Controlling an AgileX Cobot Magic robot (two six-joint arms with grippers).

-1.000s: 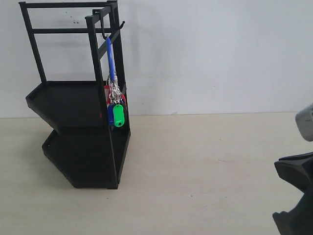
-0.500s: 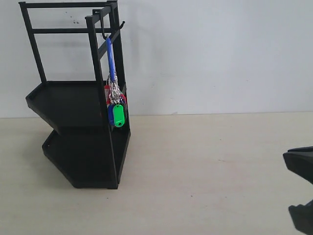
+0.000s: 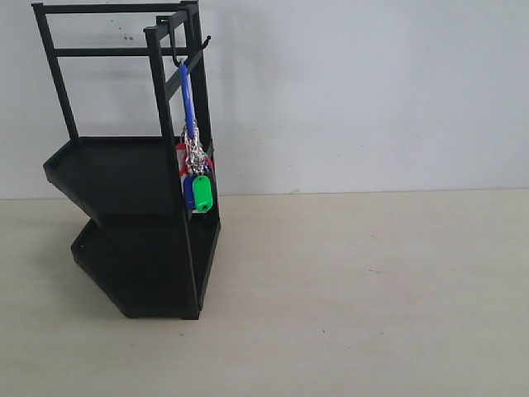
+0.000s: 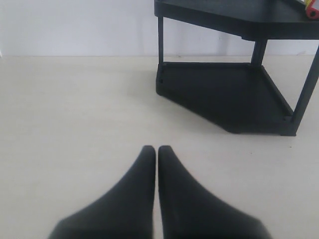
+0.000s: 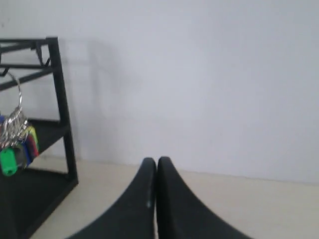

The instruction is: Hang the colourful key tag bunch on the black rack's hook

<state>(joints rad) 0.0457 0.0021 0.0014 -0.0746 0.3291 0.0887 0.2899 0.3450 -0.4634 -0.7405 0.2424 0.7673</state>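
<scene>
The black rack [image 3: 132, 215] stands at the left of the exterior view. From the hook [image 3: 175, 59] on its upper bars the key tag bunch [image 3: 197, 186] hangs by its blue loop strap [image 3: 187, 99], green tag foremost. No gripper touches it. The exterior view shows neither arm. My left gripper [image 4: 157, 149] is shut and empty, low over the table, facing the rack's lower tray [image 4: 224, 94]. My right gripper [image 5: 157, 160] is shut and empty, well away from the rack [image 5: 62, 109] and the hanging bunch [image 5: 15, 144].
A white wall [image 3: 372, 91] rises right behind the rack. The pale table [image 3: 355, 289] runs from the rack to the right edge of the exterior view.
The right arm's dark shape at the lower right of the exterior view slid out of frame. The bunch still hangs on the hook, its tags swaying slightly.
</scene>
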